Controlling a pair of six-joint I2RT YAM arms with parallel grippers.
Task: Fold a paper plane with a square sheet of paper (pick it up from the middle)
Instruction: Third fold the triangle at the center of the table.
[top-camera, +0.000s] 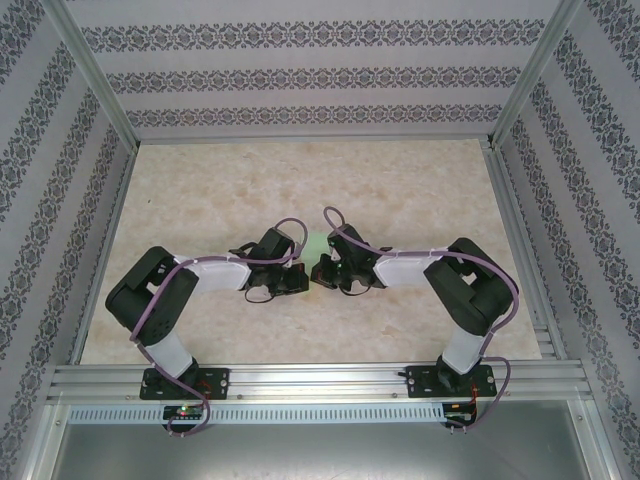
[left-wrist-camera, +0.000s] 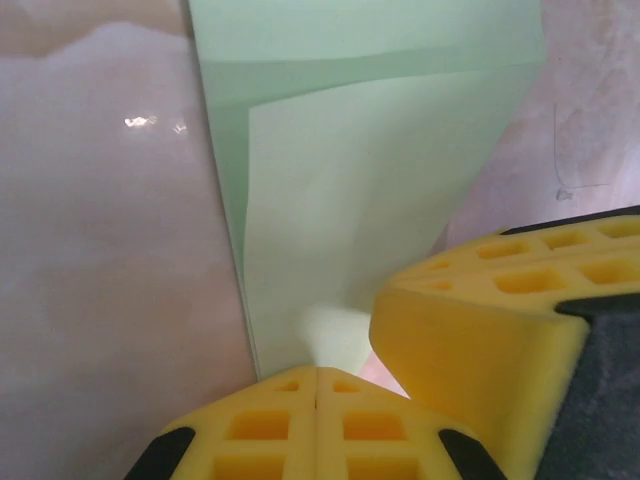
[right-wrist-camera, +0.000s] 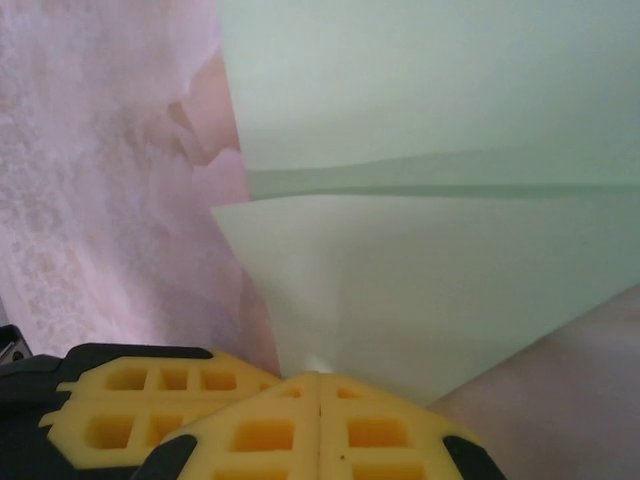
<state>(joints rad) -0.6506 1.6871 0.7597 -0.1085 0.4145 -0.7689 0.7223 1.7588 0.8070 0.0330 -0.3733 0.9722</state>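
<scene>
From above, the square sheet of paper (top-camera: 316, 246) sits mostly hidden between left gripper (top-camera: 298, 281) and right gripper (top-camera: 322, 276)

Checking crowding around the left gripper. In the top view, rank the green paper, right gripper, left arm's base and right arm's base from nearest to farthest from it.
From the left gripper:
1. green paper, pinched in its fingertips, centre.
2. right gripper, just to its right.
3. left arm's base, near-left edge.
4. right arm's base, near-right edge.
</scene>
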